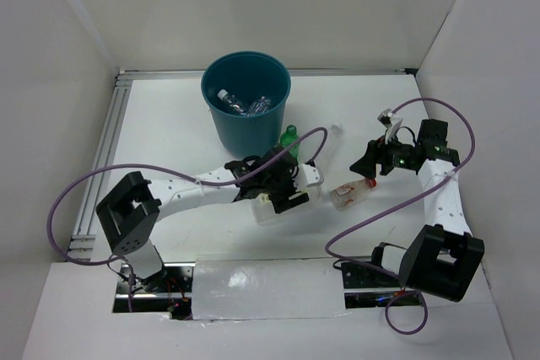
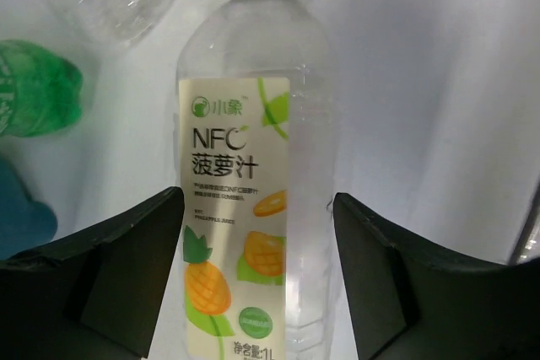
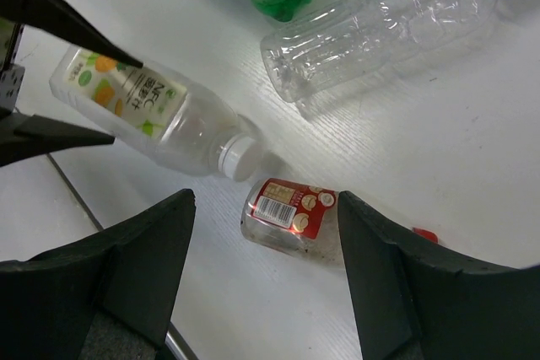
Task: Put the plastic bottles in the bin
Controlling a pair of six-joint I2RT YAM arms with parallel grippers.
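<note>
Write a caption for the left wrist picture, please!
Left gripper around the pineapple juice bottle, a green bottle nearby.

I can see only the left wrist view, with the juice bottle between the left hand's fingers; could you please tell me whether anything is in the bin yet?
Observer: Yes, clear bottles lie inside the bin.
Operator: Thank you. Where is the right hand, please?
Observer: The right hand hangs open over the red-labelled bottle, which lies on its side.
Operator: And how does my juice bottle sit relative to that one?
Observer: The juice bottle lies across the table with its cap pointing toward the red-labelled bottle, close beside it.
</note>
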